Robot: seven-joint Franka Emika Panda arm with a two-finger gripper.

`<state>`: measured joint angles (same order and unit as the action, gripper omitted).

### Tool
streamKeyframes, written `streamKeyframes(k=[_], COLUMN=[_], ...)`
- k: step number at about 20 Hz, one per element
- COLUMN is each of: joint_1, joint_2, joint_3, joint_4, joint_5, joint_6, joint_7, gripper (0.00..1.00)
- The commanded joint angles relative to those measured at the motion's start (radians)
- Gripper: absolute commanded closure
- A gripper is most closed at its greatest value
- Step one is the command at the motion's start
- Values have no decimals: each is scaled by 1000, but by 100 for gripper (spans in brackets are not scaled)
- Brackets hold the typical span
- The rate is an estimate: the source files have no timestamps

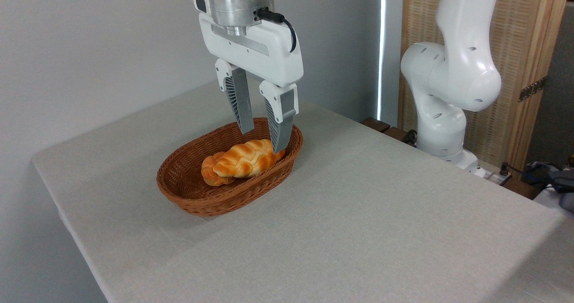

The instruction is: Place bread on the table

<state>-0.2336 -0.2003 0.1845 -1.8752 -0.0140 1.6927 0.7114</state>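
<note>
The braided golden-orange bread (244,159) lies lengthwise in an oval brown wicker basket (188,195) on the grey-beige table (358,222). A small round orange bun (209,172) pokes out from behind the loaf's left end. My gripper (262,140) hangs open over the right end of the loaf. Its left finger (240,103) ends just above the basket's far rim. The right finger (279,123) reaches down in front of the loaf's right tip. Nothing is held between them.
The arm's white base and joints (448,79) stand at the table's back right edge. A wooden panel (529,47) rises behind them, and cables and dark items (547,177) lie at the far right. The wall lies close behind the basket.
</note>
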Motion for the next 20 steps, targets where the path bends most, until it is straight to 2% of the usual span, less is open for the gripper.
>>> streamKeyframes(k=[1, 4, 20], joint_1=[-4, -4, -10], joint_2=[-7, -7, -7], joint_3=[7, 6, 3], joint_4=[17, 18, 28], joint_5=[8, 8, 6], joint_6=[-36, -68, -70], joint_7=[14, 16, 14], gripper=[0, 0, 0])
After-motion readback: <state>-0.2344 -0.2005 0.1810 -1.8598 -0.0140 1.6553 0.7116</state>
